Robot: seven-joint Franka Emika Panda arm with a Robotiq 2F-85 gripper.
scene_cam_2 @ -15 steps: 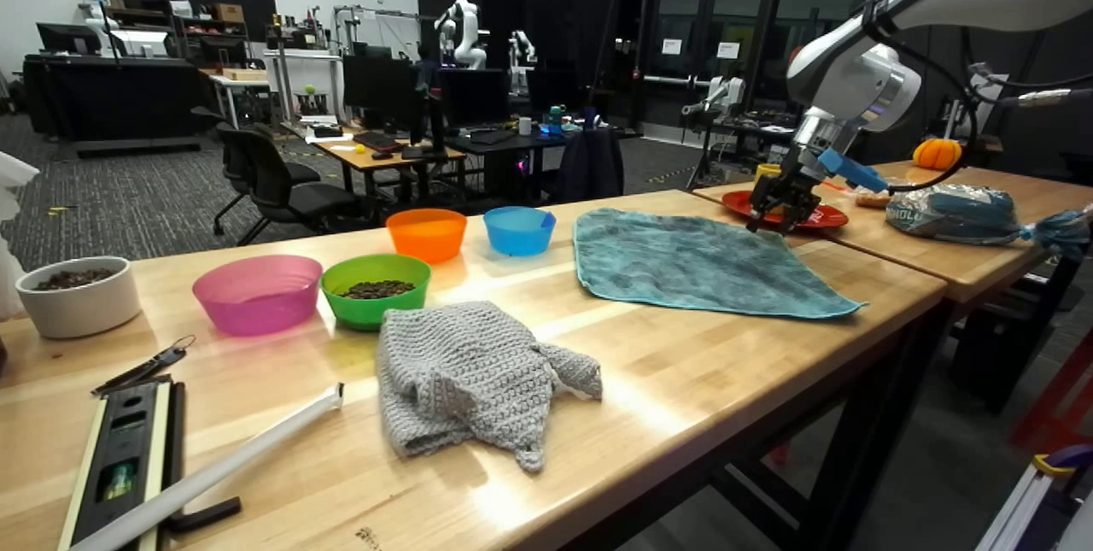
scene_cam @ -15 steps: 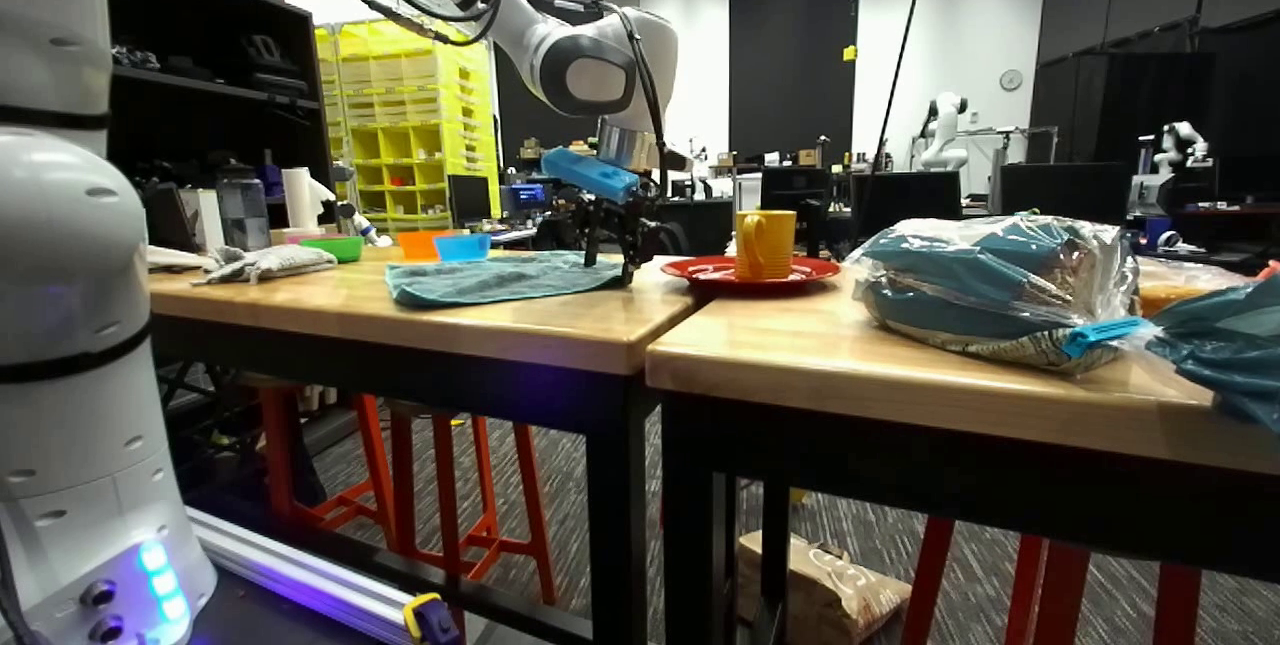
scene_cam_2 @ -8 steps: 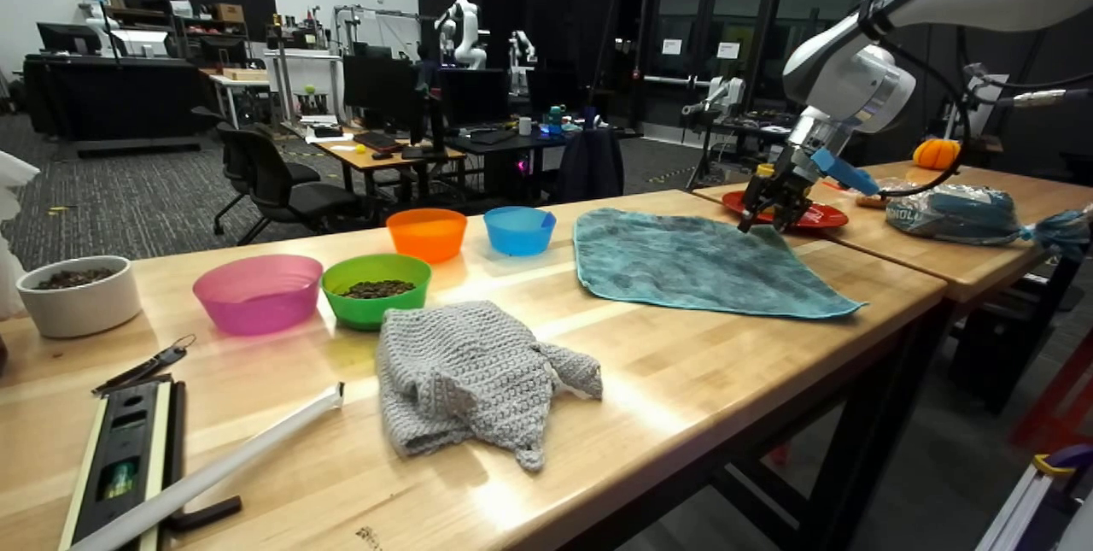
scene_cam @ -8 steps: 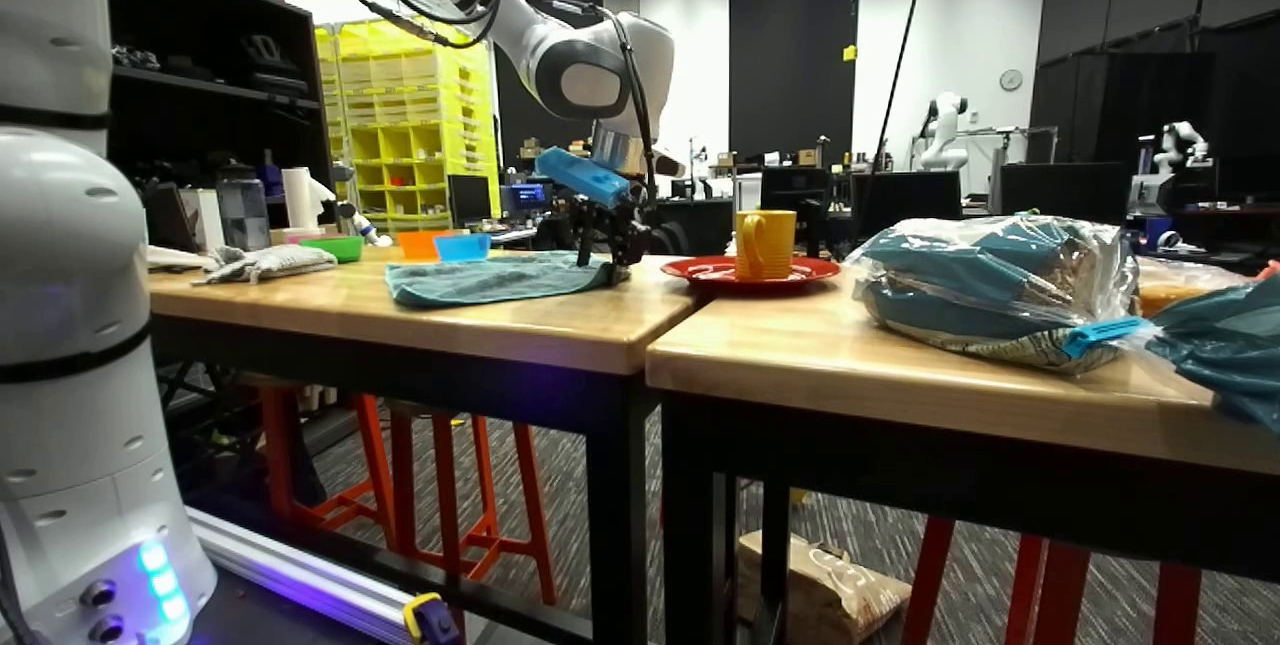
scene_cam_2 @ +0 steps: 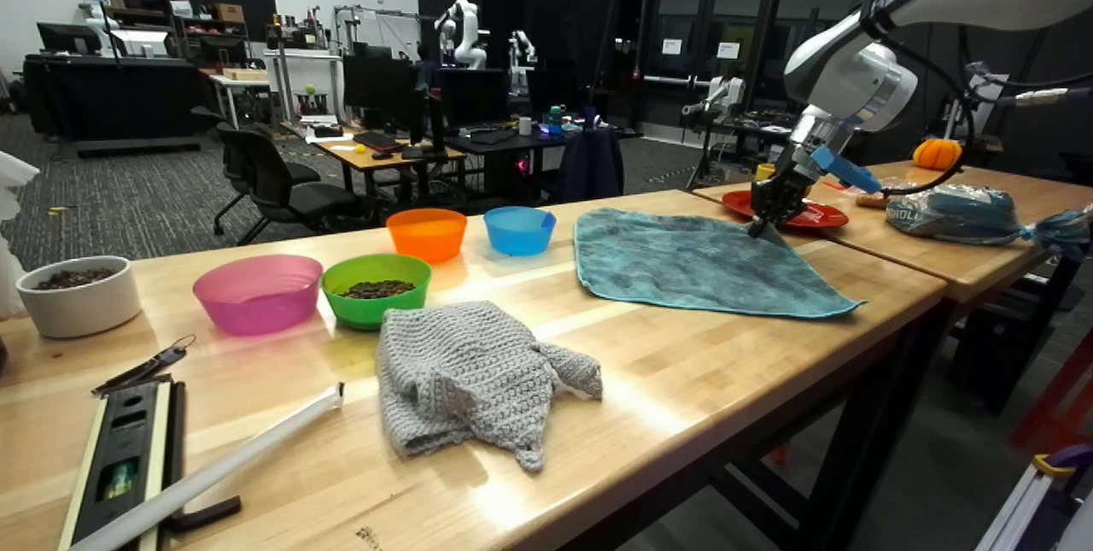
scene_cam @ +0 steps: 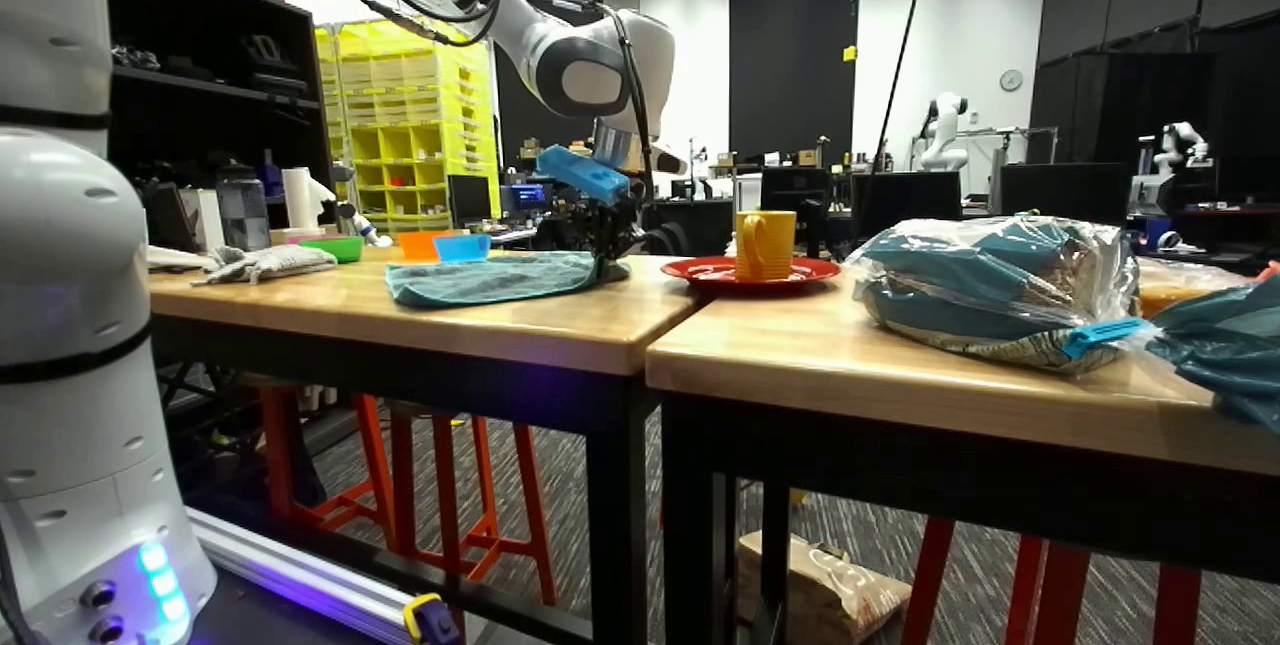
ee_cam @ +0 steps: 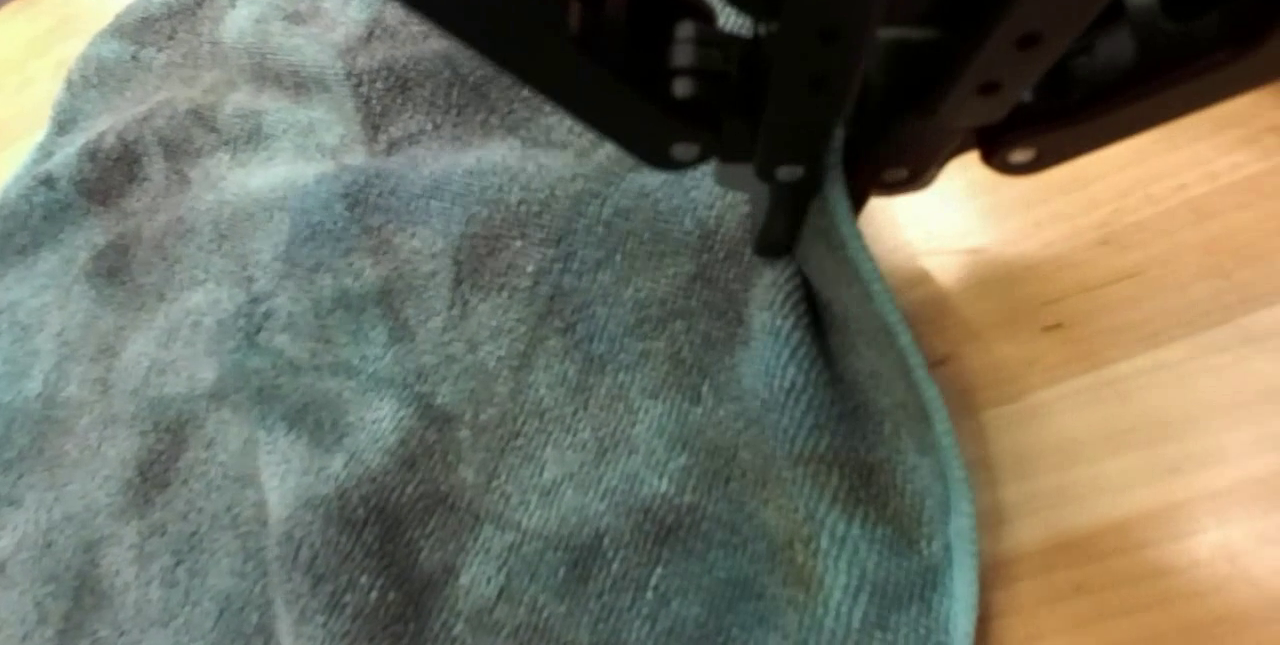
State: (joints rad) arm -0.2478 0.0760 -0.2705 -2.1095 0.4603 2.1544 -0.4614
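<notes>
A teal-grey towel (scene_cam_2: 692, 265) lies spread on the wooden table, seen in both exterior views. My gripper (ee_cam: 822, 210) has come down at the towel's edge and is shut on it. In the wrist view the towel (ee_cam: 480, 395) fills the left and middle, and its bound edge rises between the dark fingers, pinched upright. Bare wood shows to the right of that edge. In an exterior view the gripper (scene_cam: 603, 265) points down at the towel's end nearest the red plate (scene_cam: 700, 272). The fingertips are partly hidden by the cloth.
A yellow mug (scene_cam: 765, 245) stands on the red plate, close by the gripper. Bagged bread (scene_cam: 1000, 280) lies beyond a gap between two tables. Orange (scene_cam_2: 427, 235), blue (scene_cam_2: 519, 231), green (scene_cam_2: 376, 288) and pink bowls (scene_cam_2: 258, 295) and a grey knitted cloth (scene_cam_2: 478, 376) share the towel's table.
The gripper first moved slightly away from the plate and onto the towel's edge. Its fingers, apart before, have now come together on the towel, lifting the edge a little.
</notes>
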